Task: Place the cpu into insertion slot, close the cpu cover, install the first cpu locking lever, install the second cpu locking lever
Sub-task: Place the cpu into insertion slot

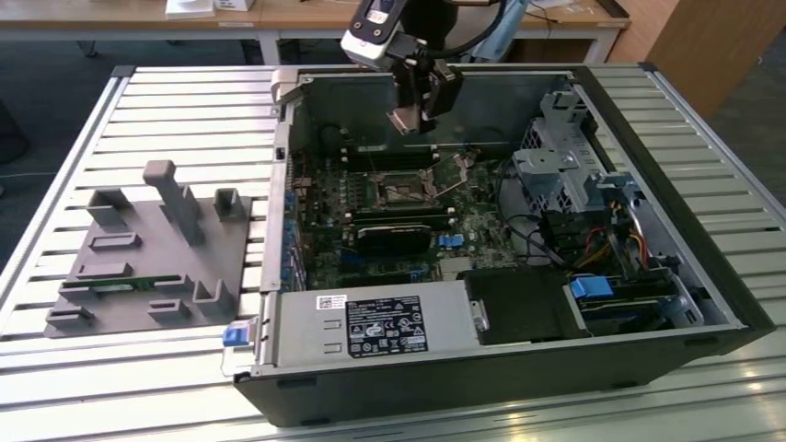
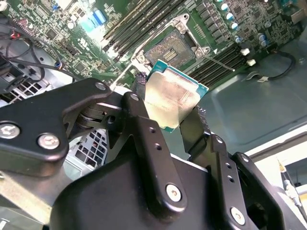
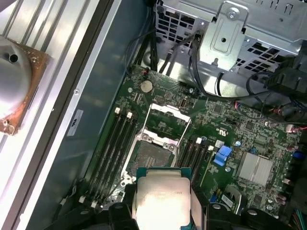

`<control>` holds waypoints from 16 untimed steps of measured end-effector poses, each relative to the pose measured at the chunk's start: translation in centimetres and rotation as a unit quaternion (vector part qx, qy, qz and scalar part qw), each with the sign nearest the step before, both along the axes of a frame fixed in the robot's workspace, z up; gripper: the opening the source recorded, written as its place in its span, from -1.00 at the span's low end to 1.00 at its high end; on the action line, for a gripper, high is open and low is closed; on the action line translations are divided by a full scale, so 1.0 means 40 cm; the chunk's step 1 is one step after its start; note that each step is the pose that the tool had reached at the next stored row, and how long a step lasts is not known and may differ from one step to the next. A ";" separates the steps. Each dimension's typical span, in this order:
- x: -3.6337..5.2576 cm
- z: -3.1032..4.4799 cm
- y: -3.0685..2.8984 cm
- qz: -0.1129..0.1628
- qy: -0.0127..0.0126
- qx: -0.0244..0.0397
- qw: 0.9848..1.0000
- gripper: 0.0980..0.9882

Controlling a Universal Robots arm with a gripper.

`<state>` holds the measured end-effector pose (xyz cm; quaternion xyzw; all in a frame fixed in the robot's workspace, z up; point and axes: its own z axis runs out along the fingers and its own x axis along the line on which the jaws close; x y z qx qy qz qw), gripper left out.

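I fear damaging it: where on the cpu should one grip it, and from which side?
By two opposite side edges, approaching from its rear edge, as the gripper holds the cpu now. It is a thin flat square, so this likely spares both faces and leaves the front edge free toward the insertion slot.

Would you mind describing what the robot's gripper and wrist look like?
The gripper is matte black: flat linkage bars joined by silver screws, ending in fingers with rough dark tips. In the exterior view, a silver-and-black module sits at the wrist, with a black cable curving behind.
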<state>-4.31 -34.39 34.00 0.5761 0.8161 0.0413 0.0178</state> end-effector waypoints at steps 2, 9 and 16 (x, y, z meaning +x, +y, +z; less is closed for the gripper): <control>0.000 -0.001 0.001 -0.005 0.000 0.000 1.000 -0.01; 0.000 -0.003 0.003 -0.023 0.000 0.000 1.000 -0.01; 0.000 -0.006 0.004 -0.042 0.000 0.000 0.999 -0.01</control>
